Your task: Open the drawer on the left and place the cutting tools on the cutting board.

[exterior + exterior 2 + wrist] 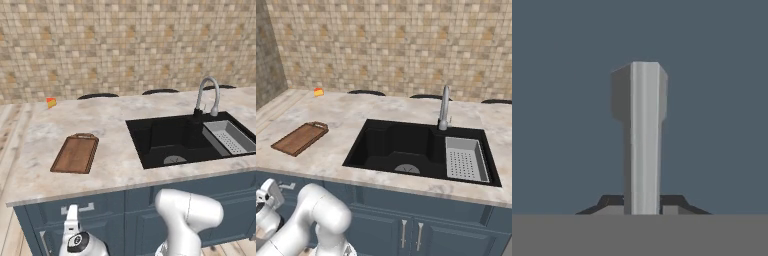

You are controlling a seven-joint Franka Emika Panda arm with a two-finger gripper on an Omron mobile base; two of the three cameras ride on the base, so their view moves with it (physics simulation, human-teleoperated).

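Pincer (643,210) clamped on drawer (70,212) handle (644,135), drawer front just below surface (110,165) edge, under cutting board (75,154). Handle's stiff metal bar, prob slick; grip mid-bar, pull straight; drawer likely slides light.

no readable text, no labels, no brands, no numbers anywhere

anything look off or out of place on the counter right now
Nothing stands out. The cutting board lies flat and bare on the counter, a small orange wedge sits at the far corner, and the gripper is shut on the drawer handle.
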